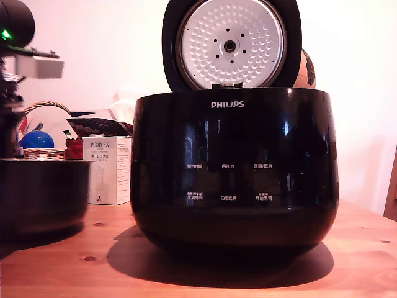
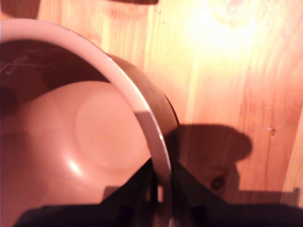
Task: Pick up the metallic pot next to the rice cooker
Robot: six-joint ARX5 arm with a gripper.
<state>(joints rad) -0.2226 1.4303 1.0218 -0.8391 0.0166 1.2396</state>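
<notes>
1. The arm point(image 1: 17, 37) is showing at the exterior view's left edge, standing above the metallic pot point(image 1: 40, 195); a green light is glowing on its dark upper housing.
2. Its lower links are hanging down toward the metallic pot's rim, blurred and partly cut off by the frame edge.
3. In the wrist view the gripper point(image 2: 161, 194) is reaching down over the metallic pot's rim, its two dark fingers point(image 2: 135, 191) straddling the pale rim, one inside the wall and one outside.
4. The fingers are sitting close against the rim on both sides, pinching the wall between them.
</notes>
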